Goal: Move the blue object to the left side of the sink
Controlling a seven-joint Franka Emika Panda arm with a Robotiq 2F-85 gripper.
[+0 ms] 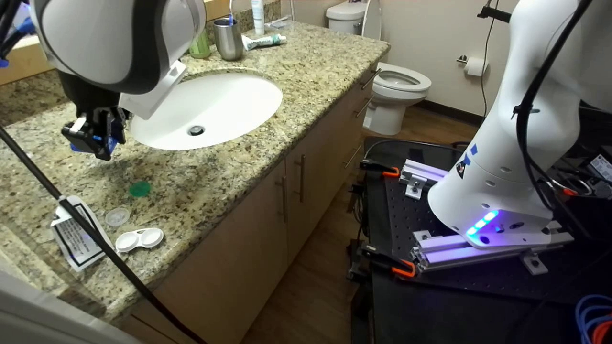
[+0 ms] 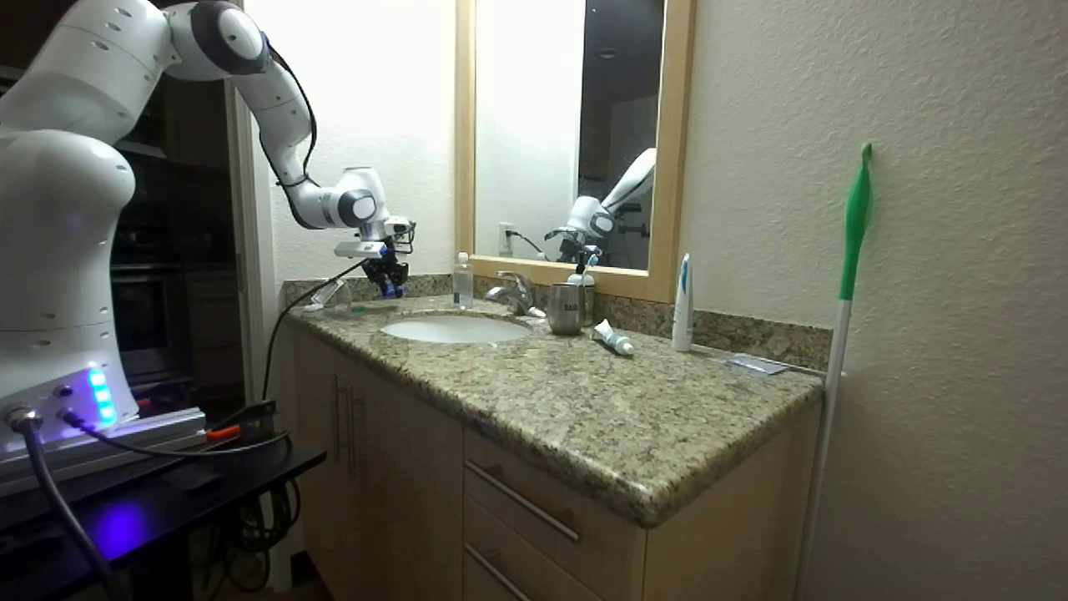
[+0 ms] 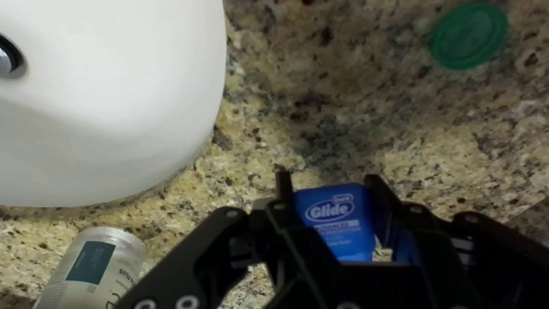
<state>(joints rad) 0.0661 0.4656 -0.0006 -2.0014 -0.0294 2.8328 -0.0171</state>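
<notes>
The blue object is a small flat floss box with a white "Glide" label. My gripper is shut on it, one finger along each side, and its lower end is hidden behind the gripper body. In an exterior view the gripper and the blue box are beside the sink, at the drain-near end of the basin. In an exterior view the blue box looks a little above the counter. The white basin fills the upper left of the wrist view.
A green disc, a clear disc, a white lens case and a packet lie on the counter. A clear bottle, faucet, steel cup and toothpaste tube stand or lie around the basin.
</notes>
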